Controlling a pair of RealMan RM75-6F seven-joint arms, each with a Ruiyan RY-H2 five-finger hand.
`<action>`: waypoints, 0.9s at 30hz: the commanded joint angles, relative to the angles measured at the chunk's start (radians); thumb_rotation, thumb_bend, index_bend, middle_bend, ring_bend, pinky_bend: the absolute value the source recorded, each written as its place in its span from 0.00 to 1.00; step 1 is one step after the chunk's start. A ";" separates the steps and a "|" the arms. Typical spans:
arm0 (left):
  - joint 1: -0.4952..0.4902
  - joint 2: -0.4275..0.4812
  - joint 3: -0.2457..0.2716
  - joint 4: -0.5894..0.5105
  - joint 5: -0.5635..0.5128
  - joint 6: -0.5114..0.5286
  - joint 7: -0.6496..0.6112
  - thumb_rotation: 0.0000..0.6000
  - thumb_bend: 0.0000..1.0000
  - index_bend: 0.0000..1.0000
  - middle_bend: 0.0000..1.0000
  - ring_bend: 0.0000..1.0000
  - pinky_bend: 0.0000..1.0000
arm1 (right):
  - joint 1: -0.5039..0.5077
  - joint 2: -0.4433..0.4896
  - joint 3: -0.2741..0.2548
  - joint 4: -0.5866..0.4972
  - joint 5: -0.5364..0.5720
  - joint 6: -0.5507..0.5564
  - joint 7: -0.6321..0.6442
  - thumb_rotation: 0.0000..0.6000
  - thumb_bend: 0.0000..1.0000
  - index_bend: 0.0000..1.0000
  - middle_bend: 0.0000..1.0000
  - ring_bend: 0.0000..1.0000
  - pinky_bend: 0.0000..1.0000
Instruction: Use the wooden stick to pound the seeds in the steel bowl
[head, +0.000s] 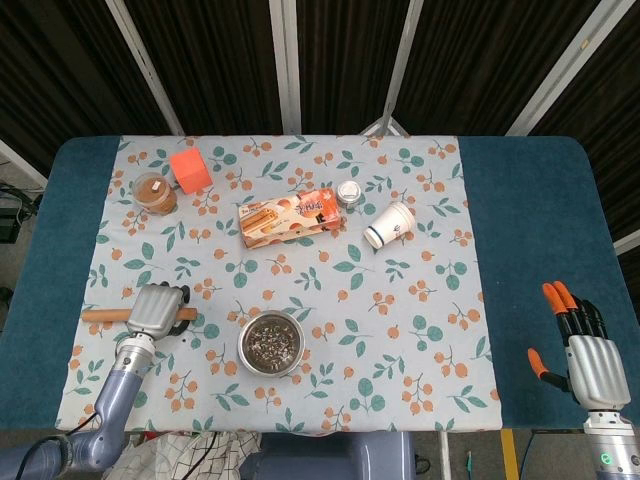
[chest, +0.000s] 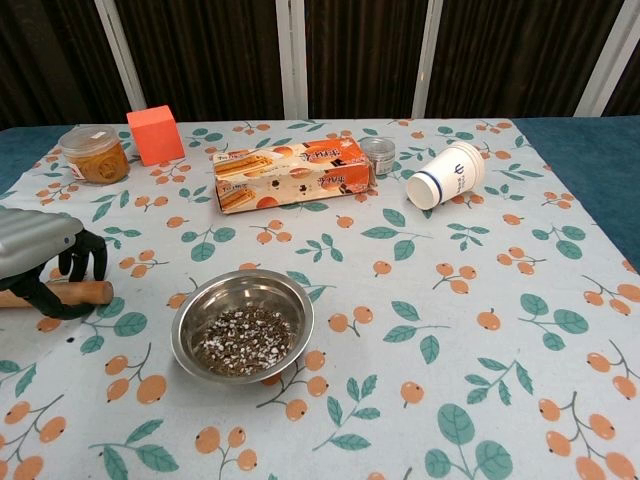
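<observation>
wooden stick (chest: 84, 291) lay flat just left of the steel bowl (head: 270, 343), my left hand (head: 155, 309) over it with fingers curled around but not plainly clamped, so i couldn't tell if it was held. seeds (chest: 243, 341) looked unpounded; lifting and pounding remained. my right hand (head: 585, 356) hovered far right of the bowl, fingers apart. open cloth lay around the bowl.

Silver-backed left hand (head: 158, 309); right hand (head: 585, 355) has orange fingertips (head: 553, 293).
</observation>
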 joint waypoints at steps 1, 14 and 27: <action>-0.001 -0.002 0.004 0.003 0.004 0.003 -0.006 1.00 0.50 0.53 0.62 0.48 0.57 | 0.000 0.000 0.000 -0.001 0.001 -0.001 0.000 1.00 0.37 0.00 0.00 0.00 0.00; -0.001 -0.009 0.013 0.007 0.103 0.053 -0.105 1.00 0.80 0.68 0.77 0.63 0.72 | -0.001 -0.001 0.001 -0.003 0.005 -0.001 -0.003 1.00 0.37 0.00 0.00 0.00 0.00; 0.005 0.106 -0.022 -0.148 0.222 0.136 -0.223 1.00 0.81 0.68 0.77 0.63 0.73 | -0.002 0.001 0.002 -0.010 0.010 -0.002 -0.003 1.00 0.37 0.00 0.00 0.00 0.00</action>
